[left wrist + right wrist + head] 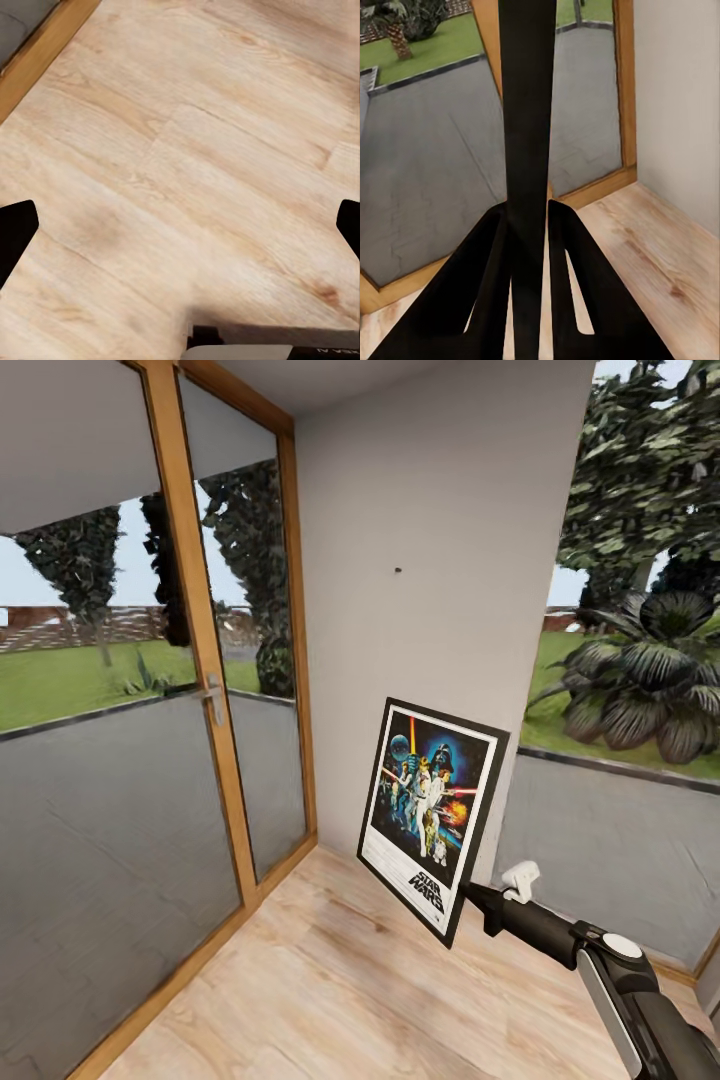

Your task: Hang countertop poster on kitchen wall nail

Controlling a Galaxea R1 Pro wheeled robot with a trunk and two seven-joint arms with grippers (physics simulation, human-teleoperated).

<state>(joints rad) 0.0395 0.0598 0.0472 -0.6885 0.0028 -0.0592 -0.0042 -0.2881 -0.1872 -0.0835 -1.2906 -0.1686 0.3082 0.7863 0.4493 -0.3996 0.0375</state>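
1. The poster (433, 815) sits lower centre of the head frame, held upright off the wooden floor (330, 1000) with its long axis near vertical and its top leaning slightly right.
2. The wall nail (397, 571) is a dark dot on the pale wall (440, 510), upper centre of the frame, well above the poster's top edge and a little left of it; by my judgement, the hang calls for a lift up and slightly leftward.
3. The right gripper (472, 895) reaches in from the lower right and meets the poster's lower right edge.
4. In the right wrist view, its fingers (484, 300) are clamped on the poster's thin black edge.
5. The left gripper's (180, 225) fingers are wide apart over bare floor, holding nothing.
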